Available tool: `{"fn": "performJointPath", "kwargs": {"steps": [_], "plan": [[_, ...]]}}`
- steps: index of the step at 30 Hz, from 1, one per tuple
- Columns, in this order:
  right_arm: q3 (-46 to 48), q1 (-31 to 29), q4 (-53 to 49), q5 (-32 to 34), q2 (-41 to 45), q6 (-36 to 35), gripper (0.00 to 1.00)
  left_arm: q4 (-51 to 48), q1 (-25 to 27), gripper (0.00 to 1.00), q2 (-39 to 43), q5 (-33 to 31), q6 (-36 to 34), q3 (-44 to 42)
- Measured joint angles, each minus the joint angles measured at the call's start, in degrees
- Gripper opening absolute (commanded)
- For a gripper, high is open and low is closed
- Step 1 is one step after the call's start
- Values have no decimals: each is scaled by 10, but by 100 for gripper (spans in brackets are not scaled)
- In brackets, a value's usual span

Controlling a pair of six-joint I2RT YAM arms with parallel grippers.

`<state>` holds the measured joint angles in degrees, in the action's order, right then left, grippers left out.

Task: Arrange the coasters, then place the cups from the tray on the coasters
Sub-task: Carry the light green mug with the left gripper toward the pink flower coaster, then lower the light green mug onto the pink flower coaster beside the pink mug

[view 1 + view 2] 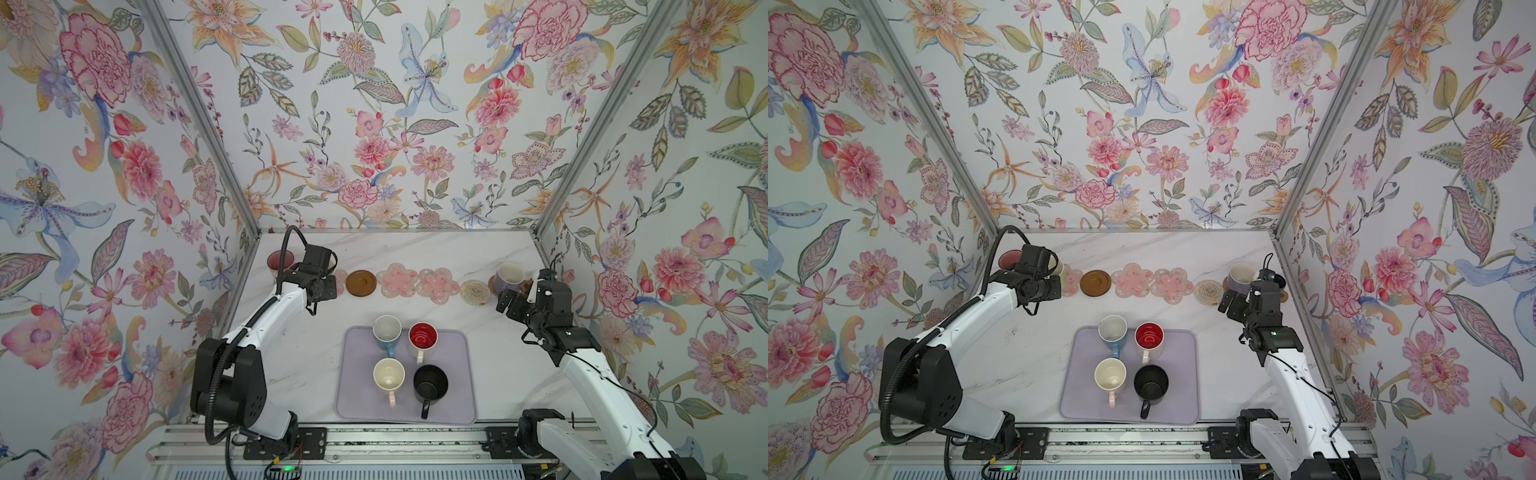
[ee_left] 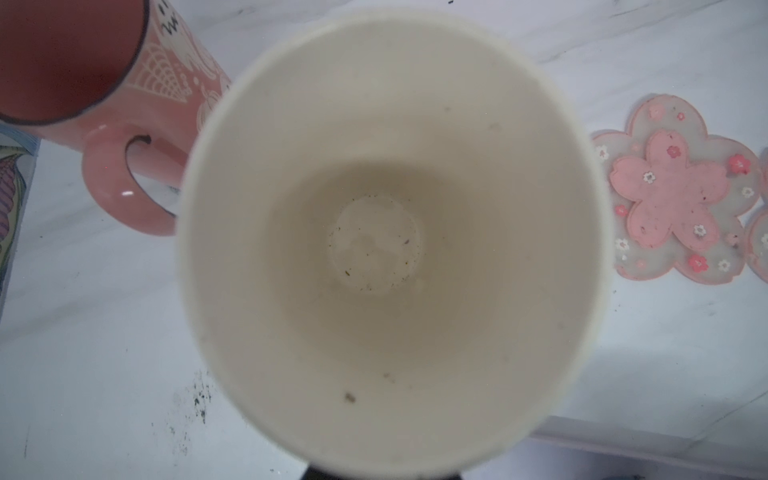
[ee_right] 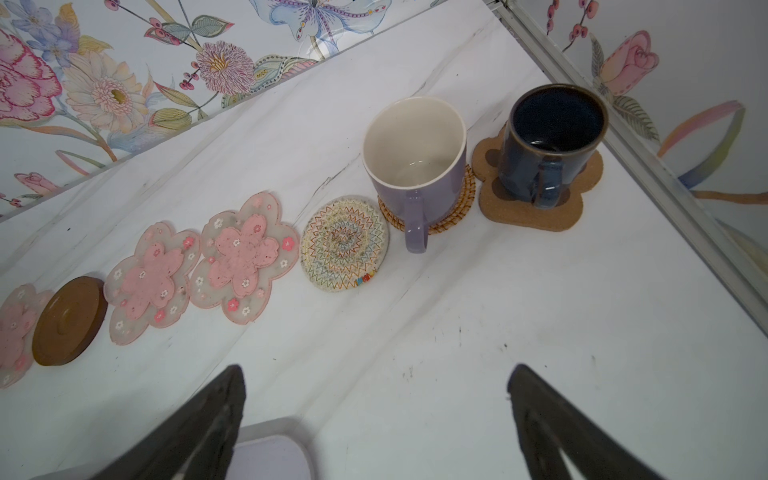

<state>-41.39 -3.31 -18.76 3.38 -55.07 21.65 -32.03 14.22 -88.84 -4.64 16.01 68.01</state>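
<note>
Only left wrist shows inside the held cup (image 2: 376, 249).

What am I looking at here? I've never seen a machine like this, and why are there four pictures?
These are two robot arms at a marble table. Two pictures look down from above, nearly alike; the other two come from a camera on each arm's wrist. A row of coasters lies across the table; a lavender mug and a navy mug already stand on two of them. Four mugs wait on the lavender tray. The left fingers are shut on a cream-lined mug beside a pink mug; the right fingers are open, holding nothing.
</note>
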Motion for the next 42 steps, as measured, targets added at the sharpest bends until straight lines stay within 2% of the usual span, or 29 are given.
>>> {"fn": "performJointPath", "kwargs": {"steps": [13,42], "plan": [[0,0,0,-4,0,0,99,7,-16,0,-131,14,-17,94],[0,0,0,-10,0,0,99,2,-42,0,-160,27,-27,102]]}}
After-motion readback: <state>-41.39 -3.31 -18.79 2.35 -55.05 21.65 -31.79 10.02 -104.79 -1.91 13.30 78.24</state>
